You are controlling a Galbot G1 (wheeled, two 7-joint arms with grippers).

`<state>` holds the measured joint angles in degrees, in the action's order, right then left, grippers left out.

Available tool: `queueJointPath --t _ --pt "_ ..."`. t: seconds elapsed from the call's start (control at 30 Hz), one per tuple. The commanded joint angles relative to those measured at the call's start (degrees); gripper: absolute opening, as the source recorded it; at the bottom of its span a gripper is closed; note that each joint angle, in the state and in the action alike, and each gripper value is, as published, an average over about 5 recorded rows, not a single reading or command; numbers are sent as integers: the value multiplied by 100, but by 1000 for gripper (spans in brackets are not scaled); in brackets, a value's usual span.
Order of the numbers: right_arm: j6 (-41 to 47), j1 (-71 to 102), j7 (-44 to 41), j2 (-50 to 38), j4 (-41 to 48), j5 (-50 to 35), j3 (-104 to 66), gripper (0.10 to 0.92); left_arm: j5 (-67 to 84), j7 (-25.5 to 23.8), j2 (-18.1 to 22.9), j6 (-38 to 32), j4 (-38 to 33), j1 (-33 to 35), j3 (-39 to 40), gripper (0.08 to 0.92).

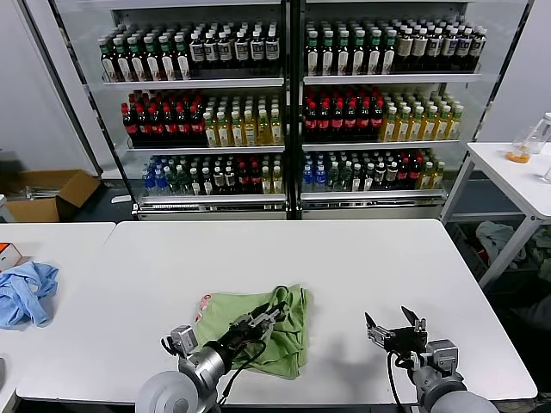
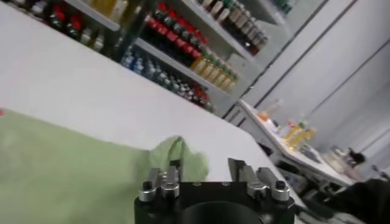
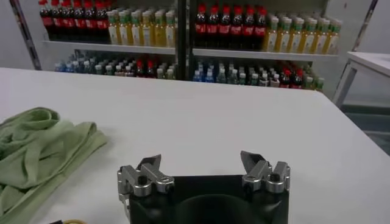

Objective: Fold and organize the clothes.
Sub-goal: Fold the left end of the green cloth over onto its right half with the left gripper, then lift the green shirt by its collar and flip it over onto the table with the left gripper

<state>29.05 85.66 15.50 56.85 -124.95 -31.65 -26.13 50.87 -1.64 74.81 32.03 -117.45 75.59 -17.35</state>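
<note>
**Operator:** Checking fold status — where is the shirt point(image 1: 258, 331) at present?

**Technician:** It lies on the white counter point(image 1: 344, 267), close to the near edge and a little left of that edge's middle. It is bunched into a rough block, not a flat rectangle: the far-right end stands up in loose ridges, and a strip of the red-and-white print shows at its left edge.

**Operator:** State of the left claw point(image 2: 206, 172)?

**Technician:** It is over the shirt's far-right part. In the left wrist view the jaws stand apart with nothing between them, so the cloth is released.

**Operator:** And the right claw point(image 1: 394, 329)?

**Technician:** It is parked near the front edge, well right of the shirt, with jaws spread wide and empty.

**Operator:** Progress assessment?

**Technician:** Partly done, in my judgement. The garment is gathered in on itself, but the creases are untidy; flattening, a cleaner final fold and squaring up remain. A blue cloth point(image 1: 26, 292) sits on the adjoining counter to the left — it is not part of this procedure.
</note>
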Motion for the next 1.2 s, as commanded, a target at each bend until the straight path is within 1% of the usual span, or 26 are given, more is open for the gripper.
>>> queueJointPath --t 0.03,0.13,0.27,0.37,0.47,0.67,0.97,1.2 --pt "-13 -76 -9 -1 49 -11 25 823 55 -88 -71 -182 -657 372 -733 599" --pt "-21 -85 -14 5 56 -17 28 823 -359 100 -166 -462 -626 562 -1224 685" --pt "-36 -71 -23 2 66 -19 10 823 -1259 413 -290 -812 -267 693 -1555 790" --pt "-47 -65 -26 1 74 -18 -4 823 -1759 611 -342 -919 40 717 -1595 818" --pt "-50 -67 -26 3 78 -16 -9 823 -2069 702 -339 -929 264 709 -1528 822" --pt "-48 -61 -23 -8 59 -14 -22 823 -2359 714 -259 -813 608 600 -1305 823" --pt "-47 -46 -20 -51 39 -18 -57 823 -2159 560 -144 -624 532 738 -1045 823" --pt "-42 -63 -16 -43 33 -17 -43 823 -2032 461 -150 -595 605 741 -1035 823"
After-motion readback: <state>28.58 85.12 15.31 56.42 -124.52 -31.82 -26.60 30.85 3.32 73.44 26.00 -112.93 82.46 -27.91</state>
